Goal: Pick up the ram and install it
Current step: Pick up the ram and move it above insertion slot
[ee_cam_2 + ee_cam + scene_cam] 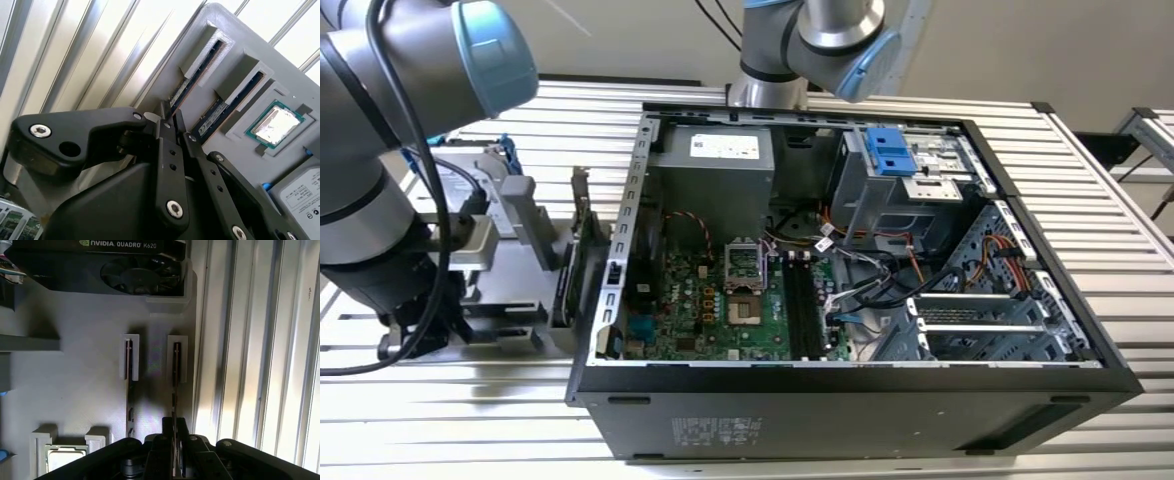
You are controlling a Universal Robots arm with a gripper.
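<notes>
Pick-up of ram from holder: grasp on the outer stick

In both wrist views the end effector [174,432] [171,116] is seen pinched on the ram [175,370] [180,92], which stands on edge in the grey holder's [90,390] slot nearest the ribbed surface [250,365]. A second stick [129,385] is seated in the adjacent slot, apart from the fingers. A firm pinch square to the stick is judged necessary, and any lift should be kept in line with the slot guides so that binding is avoided.
</notes>
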